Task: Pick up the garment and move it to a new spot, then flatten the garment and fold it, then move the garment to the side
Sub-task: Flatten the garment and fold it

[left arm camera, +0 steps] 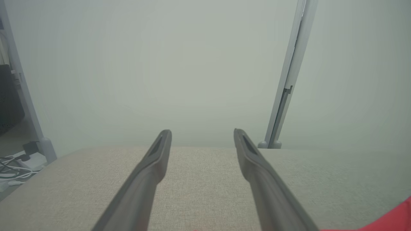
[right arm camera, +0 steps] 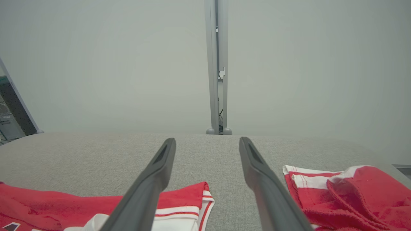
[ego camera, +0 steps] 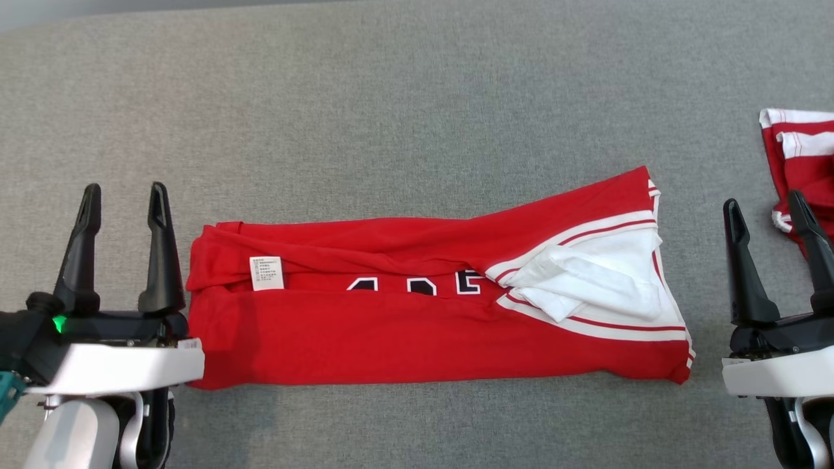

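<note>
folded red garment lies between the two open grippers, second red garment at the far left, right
No: the head view shows the second red garment at the far right. The folded red garment does lie between the open left gripper and right gripper.

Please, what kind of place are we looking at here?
Probably a robot test lab, not a home: a wide grey fabric-covered table, pale grey metal frame posts before a plain backdrop, and loose cables lying beside it.

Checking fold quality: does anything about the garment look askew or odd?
Yes. The garment is folded unevenly. Its right end flares wider than its left, and a white part lies crumpled in the gap between the two folded flaps.
</note>
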Controlling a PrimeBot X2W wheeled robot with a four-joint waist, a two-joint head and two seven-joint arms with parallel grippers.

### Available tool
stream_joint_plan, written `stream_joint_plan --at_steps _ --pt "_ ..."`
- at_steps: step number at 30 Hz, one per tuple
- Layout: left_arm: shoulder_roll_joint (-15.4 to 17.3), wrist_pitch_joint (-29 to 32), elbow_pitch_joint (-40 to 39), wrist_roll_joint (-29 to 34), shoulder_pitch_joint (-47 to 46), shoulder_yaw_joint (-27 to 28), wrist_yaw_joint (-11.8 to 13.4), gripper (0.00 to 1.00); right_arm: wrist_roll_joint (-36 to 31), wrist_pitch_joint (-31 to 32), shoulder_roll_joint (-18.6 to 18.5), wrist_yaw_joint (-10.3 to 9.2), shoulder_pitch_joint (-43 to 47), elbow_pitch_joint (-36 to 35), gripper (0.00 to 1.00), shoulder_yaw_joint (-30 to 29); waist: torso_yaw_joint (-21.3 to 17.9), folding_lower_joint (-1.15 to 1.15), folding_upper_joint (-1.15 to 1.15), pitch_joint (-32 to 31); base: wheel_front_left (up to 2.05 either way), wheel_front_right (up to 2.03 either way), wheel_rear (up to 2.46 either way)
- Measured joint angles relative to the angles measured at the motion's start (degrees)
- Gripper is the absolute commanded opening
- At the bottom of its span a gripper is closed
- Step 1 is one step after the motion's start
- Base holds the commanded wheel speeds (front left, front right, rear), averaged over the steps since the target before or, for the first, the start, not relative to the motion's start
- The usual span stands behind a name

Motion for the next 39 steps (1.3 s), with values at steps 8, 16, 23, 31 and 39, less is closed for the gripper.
stream_joint_plan --at_steps 8,16,23,31,39 --pt "-2.36 -0.01 2.83 4.34 3.86 3.37 -6.53 1.0 -3.04 -1.78 -0.18 0.0 0.11 5.68 1.0 0.53 1.57 0.0 0.0 -3.59 0.0 0.0 0.0" --pt "-4.6 0.0 5.79 6.17 5.17 4.81 -10.22 1.0 -2.97 -2.34 -0.42 0.0 0.44 9.49 1.0 0.68 3.16 0.0 0.0 -5.84 0.0 0.0 0.0" --pt "-5.42 0.0 7.21 7.06 4.58 5.58 -11.73 1.0 -2.37 -2.14 -1.56 0.0 -0.23 13.35 1.0 0.13 3.46 0.0 0.0 -5.85 0.0 0.0 0.0" --pt "-6.3 0.0 8.1 8.55 2.37 4.92 -13.16 1.0 -0.66 -1.57 -1.36 0.0 -3.5 25.01 1.0 2.38 4.63 0.0 0.0 -4.78 0.0 0.0 0.0" --pt "-7.24 0.0 8.44 9.09 1.41 4.52 -13.77 1.0 1.82 -2.03 0.01 0.0 -6.48 36.95 1.0 6.83 5.76 0.0 0.0 -3.92 0.0 0.0 0.0"
